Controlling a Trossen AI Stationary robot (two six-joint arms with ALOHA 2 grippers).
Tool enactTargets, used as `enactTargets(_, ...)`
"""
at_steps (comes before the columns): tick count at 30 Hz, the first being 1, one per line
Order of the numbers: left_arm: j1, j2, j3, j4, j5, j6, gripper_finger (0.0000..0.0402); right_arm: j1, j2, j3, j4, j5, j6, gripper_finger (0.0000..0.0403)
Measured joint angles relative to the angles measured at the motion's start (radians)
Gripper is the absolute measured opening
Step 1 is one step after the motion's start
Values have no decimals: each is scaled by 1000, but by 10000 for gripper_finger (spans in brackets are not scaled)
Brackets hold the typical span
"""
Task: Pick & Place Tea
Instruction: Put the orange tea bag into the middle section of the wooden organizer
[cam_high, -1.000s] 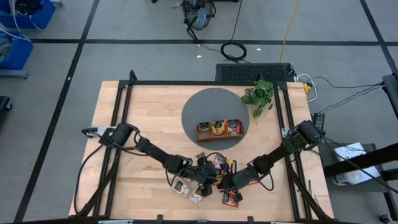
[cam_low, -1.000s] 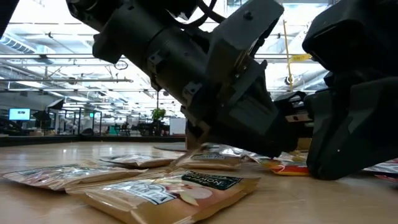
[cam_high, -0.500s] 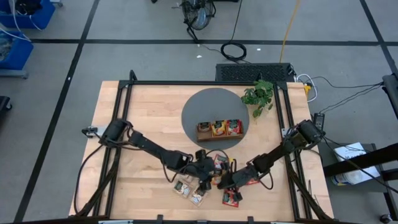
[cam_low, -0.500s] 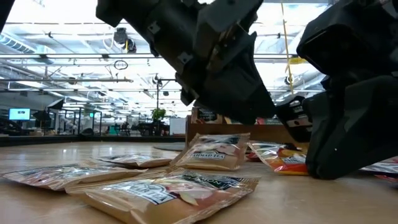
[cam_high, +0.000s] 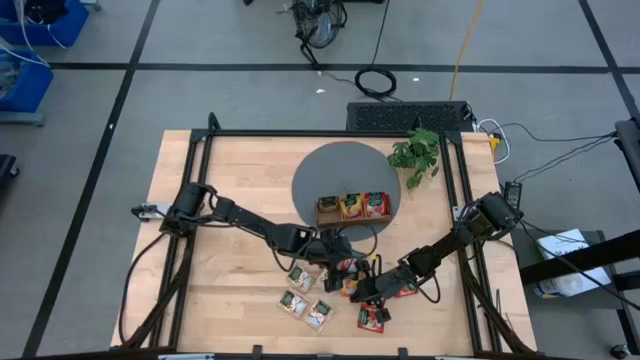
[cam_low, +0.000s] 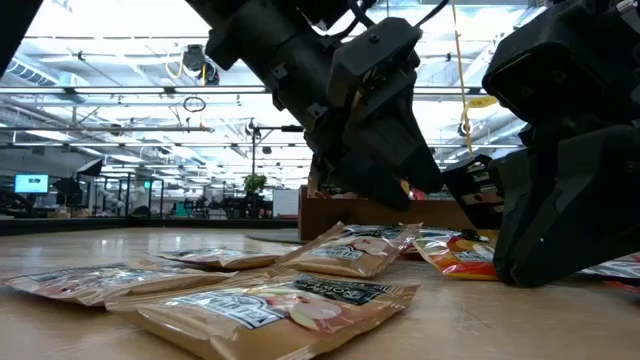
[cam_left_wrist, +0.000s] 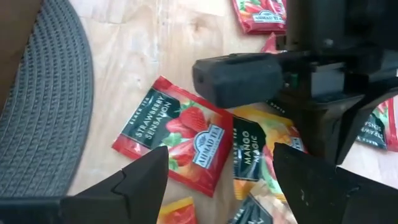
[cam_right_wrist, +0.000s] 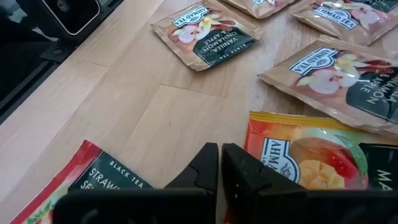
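Here, near the front edge of the wooden table, loose tea packets lie flat. A beige apple packet lies closest in the low view, with more beige ones beside it. A red packet lies a little apart to the right.

A bit farther in, the two grippers sit close together over the middle of the pile. The right gripper rests low at the table with its fingers pressed together, and it holds nothing. A mango packet lies just beside its tips, and a red strawberry one lies on the other side.

The left gripper hangs above the pile with its fingers spread wide and nothing between them. Right under it lie a strawberry packet and a mango packet, touching each other.

Farther back, the wooden tray sits on a round grey mat. Each of its three parts already has tea in it. A leafy plant stands behind.

The packets look thin, light and soft, with shiny skins that may slip. They probably bend when squeezed. A good place to hold one looks like a short edge that sticks out free of its neighbours.
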Motion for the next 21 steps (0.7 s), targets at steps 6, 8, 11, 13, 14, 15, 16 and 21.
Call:
enactTargets(6, 5, 17, -1, -7, 17, 2, 260, 0, 0, -1, 0, 0, -9, 15)
enactTargets(8, -1, 31, 0, 2, 18, 5, 252, 0, 1, -1, 0, 1, -10, 15)
enactTargets(11, -8, 41, -1, -9, 19, 10, 243, 0, 1, -2, 2, 2, -10, 15)
enactTargets(13, -12, 45, 0, 9, 30, 10, 240, 0, 1, -2, 5, 2, -10, 15)
enactTargets(14, -14, 45, 0, 4, 37, 9, 240, 0, 1, -2, 8, 3, -10, 15)
enactTargets(15, -16, 45, 0, 5, 38, 9, 239, 0, 1, -2, 6, 3, -10, 15)
enactTargets(16, -18, 45, 0, 5, 38, 8, 239, 0, 1, -2, 6, 4, -10, 15)
enactTargets(21, -29, 58, -2, 24, 37, -8, 239, -1, 2, -2, 16, 5, -21, 15)
